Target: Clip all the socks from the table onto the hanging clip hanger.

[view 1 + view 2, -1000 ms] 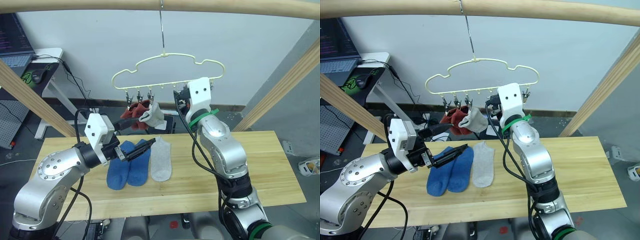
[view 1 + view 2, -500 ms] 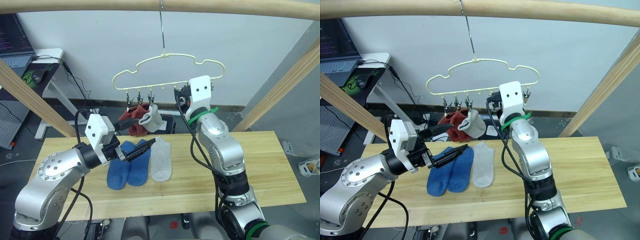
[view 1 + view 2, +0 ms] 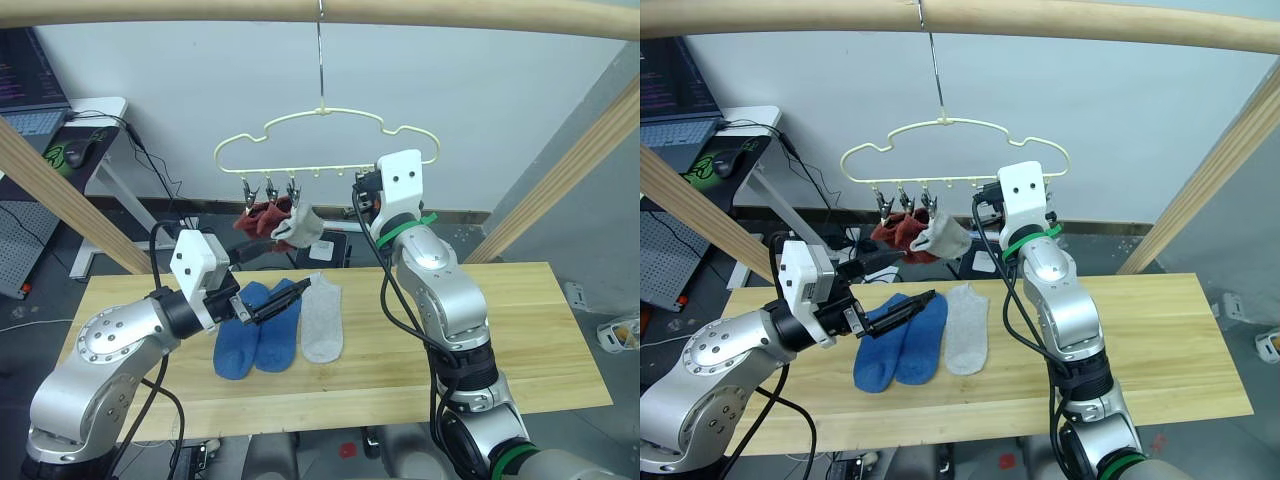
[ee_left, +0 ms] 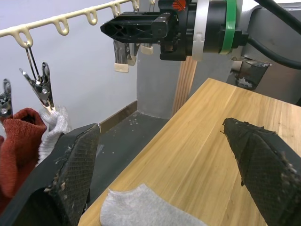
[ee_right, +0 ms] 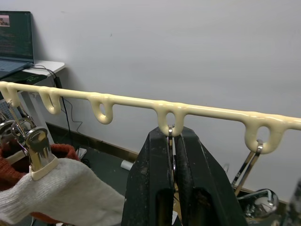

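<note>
Left tool [image 3: 268,288] hangs spread and empty right over the blue socks [image 3: 256,328]; grey sock [image 3: 322,316] lies just beside, long axes running toward the far edge of the tabletop [image 3: 540,330]. Left arm's nearer. Right tool [image 5: 173,188] is clenched on a clip [image 5: 170,141] of the hanger [image 3: 325,135]. Count: three socks down, two red [image 3: 258,217] and one grey [image 3: 298,228] clipped.

A plain white wall [image 3: 520,90] fills the background, round wooden frame poles [image 3: 60,195] cross the top and sides, and a laptop [image 3: 25,85] sits on a white desk [image 3: 100,105] at upper left.
</note>
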`<act>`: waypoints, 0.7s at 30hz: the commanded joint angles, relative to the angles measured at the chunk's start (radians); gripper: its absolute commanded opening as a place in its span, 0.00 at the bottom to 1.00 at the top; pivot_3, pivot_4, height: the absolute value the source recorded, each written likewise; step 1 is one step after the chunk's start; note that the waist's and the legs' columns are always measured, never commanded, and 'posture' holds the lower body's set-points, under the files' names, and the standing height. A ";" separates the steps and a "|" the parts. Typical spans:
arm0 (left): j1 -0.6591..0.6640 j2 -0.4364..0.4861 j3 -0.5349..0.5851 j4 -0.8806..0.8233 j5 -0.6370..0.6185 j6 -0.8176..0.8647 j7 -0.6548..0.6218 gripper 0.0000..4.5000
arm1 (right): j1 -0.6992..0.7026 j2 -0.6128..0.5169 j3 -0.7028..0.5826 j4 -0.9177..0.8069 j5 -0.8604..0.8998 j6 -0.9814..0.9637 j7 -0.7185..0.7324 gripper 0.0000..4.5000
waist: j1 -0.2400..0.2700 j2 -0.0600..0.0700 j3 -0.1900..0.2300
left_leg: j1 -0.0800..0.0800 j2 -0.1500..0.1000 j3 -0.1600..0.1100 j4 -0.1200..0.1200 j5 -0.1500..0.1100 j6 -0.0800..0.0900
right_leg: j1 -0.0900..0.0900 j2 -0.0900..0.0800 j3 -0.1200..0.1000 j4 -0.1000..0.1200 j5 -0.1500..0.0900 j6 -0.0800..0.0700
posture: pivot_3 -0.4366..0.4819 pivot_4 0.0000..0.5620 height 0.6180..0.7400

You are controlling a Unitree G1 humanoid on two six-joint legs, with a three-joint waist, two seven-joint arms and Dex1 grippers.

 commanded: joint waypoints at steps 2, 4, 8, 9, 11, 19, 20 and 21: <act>0.023 -0.003 0.042 -0.025 -0.035 0.060 0.062 1.00 | -0.023 0.008 -0.008 -0.029 0.010 -0.023 0.001 0.00 | 0.000 0.000 0.000 | 0.000 0.000 0.000 0.000 0.000 0.000 | 0.000 0.000 0.000 0.001 0.000 0.000 | 0.40 0.36 0.96; 0.050 -0.016 0.073 -0.015 -0.031 0.061 0.089 1.00 | -0.024 0.008 -0.007 -0.033 0.011 -0.020 0.004 0.00 | -0.001 0.000 0.000 | 0.000 0.000 0.000 0.000 0.000 0.000 | 0.000 0.000 0.000 0.002 0.000 0.000 | 0.40 0.37 0.96; 0.113 -0.051 0.108 0.045 0.089 0.021 0.192 1.00 | -0.027 0.008 -0.007 -0.041 0.013 -0.013 0.009 0.00 | -0.001 0.000 0.000 | 0.001 0.000 0.000 0.000 0.000 0.000 | 0.000 0.000 0.000 0.002 0.000 0.000 | 0.40 0.38 0.96; 0.122 -0.065 0.112 0.061 0.110 0.022 0.223 1.00 | -0.028 0.008 -0.007 -0.043 0.013 -0.012 0.011 0.00 | -0.001 0.000 0.000 | 0.001 0.000 0.000 0.000 0.000 0.000 | 0.000 0.000 0.000 0.003 0.000 0.000 | 0.40 0.38 0.96; 0.143 -0.089 0.110 0.082 0.137 0.016 0.252 1.00 | -0.030 0.007 -0.006 -0.047 0.014 -0.007 0.014 0.00 | -0.001 0.000 0.000 | 0.001 0.000 0.000 0.001 0.000 0.000 | 0.000 0.000 0.000 0.003 0.000 0.000 | 0.40 0.39 0.96; 0.170 -0.181 0.068 0.203 0.274 -0.001 0.367 1.00 | -0.033 0.004 0.003 -0.078 0.014 0.034 0.027 0.00 | 0.000 0.000 0.000 | 0.001 0.000 0.000 0.000 0.000 0.001 | 0.000 0.000 0.000 0.003 0.000 0.000 | 0.39 0.45 0.96; 0.161 -0.201 0.075 0.226 0.279 0.006 0.391 1.00 | -0.032 0.003 0.003 -0.083 0.014 0.040 0.028 0.00 | 0.000 0.000 0.000 | 0.001 0.000 0.000 0.000 0.000 0.001 | 0.000 0.000 0.000 0.003 0.000 0.000 | 0.38 0.46 0.96; 0.154 -0.217 0.077 0.251 0.285 0.012 0.408 1.00 | -0.031 0.002 0.004 -0.087 0.015 0.046 0.029 0.00 | 0.000 0.000 0.000 | 0.001 0.000 0.000 0.000 0.000 0.001 | 0.000 0.000 0.000 0.003 0.000 0.000 | 0.38 0.47 0.96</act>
